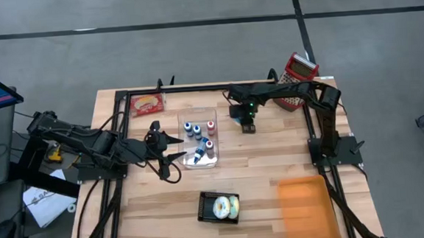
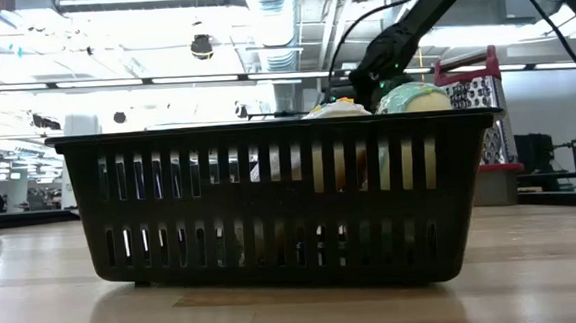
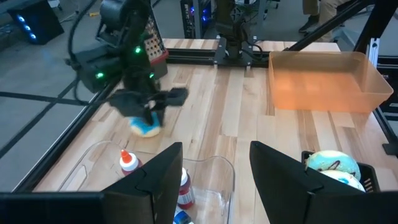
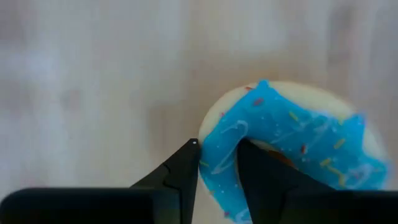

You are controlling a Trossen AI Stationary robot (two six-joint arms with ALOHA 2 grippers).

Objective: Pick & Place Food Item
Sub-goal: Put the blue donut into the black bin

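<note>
Blue-iced doughnut close under right wrist camera, held low over bare table near far edge, beside the grater. Right gripper pointed steeply down, fingers astride the iced rim, closed on it. Step in hand, by judgement: grasp of the food item. Next move calls for keeping the squeeze without tearing the icing, then a straight lift and carry, probably to the black basket, which already holds doughnuts, or to the orange tray; destination uncertain. Left gripper hanging above clear bin of small bottles, fingers apart, nothing between them, idle.
</note>
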